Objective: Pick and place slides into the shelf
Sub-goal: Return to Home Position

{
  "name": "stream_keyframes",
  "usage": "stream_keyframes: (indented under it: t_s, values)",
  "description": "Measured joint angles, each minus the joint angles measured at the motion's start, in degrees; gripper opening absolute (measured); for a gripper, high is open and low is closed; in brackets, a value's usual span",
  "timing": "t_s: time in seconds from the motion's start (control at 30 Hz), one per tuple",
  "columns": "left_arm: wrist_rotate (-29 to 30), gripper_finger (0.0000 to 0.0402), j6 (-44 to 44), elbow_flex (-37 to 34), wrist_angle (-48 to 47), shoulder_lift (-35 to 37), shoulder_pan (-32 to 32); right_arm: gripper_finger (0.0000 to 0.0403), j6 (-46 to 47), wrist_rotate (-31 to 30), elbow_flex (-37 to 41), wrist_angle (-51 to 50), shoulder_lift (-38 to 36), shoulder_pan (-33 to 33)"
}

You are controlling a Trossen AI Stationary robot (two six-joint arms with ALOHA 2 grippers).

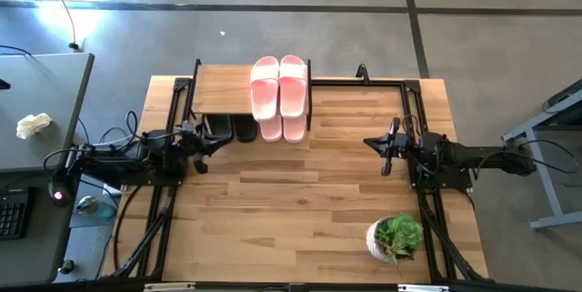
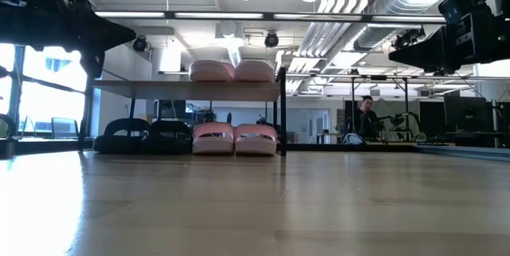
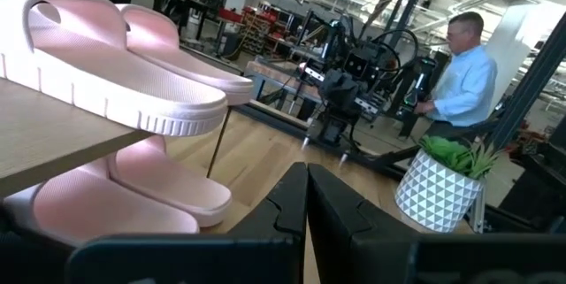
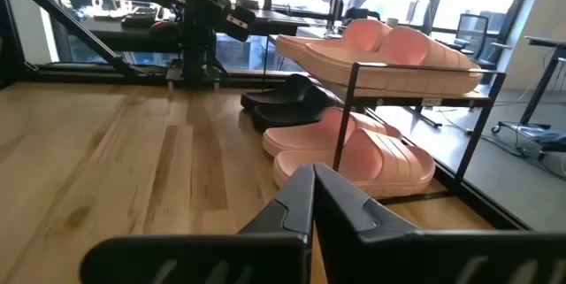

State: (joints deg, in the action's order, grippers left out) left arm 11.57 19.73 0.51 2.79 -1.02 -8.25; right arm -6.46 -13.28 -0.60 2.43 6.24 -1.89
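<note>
High view: shows the shelf (image 1: 223,101) at the far edge of the table (image 1: 300,210), with the upper pink slides (image 1: 279,85) side by side on its board, the lower pink slides (image 1: 282,130) poking out beneath them and the black slides (image 1: 235,129) tucked under to their left. Places the left arm (image 1: 118,160) at the table's left edge, with the left jaws near the black slides but apart from them. Places the right arm (image 1: 473,157) at the right edge, with the right jaws well apart from the shelf. Catches a potted plant (image 1: 396,237) near the right front corner.

Low view: lines up the black slides (image 2: 143,136) and lower pink slides (image 2: 235,139) on the table under the board, with the upper pink slides (image 2: 231,70) above.

Left wrist view: reveals the left jaws clenched tip to tip on nothing, with the upper pink slides (image 3: 115,54) and lower pink slides (image 3: 150,191) just beyond them.

Right wrist view: reveals the right jaws clenched likewise and empty, with all six slides in the shelf (image 4: 424,80) well ahead.
</note>
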Motion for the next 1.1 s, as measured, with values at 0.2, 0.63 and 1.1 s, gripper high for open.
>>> stream_keyframes:
  t_s: [0.2, 0.63, 1.1]
  values:
    - [0.0, 0.0001, 0.0, 0.0, 0.0, 0.0, 0.0, 0.0000, 0.0, 0.0, 0.0, -0.1, 0.0, 0.0]
    - [0.0, 0.0001, 0.0, 0.0, 0.0, 0.0, 0.0, 0.0000, 0.0, 0.0, -0.1, -0.2, 0.0, 0.0]
    - [0.0, 0.0001, 0.1, 0.0, 0.0, 0.0, 0.0, 0.0000, 0.0, 0.0, -0.1, -0.2, 0.0, 0.0]
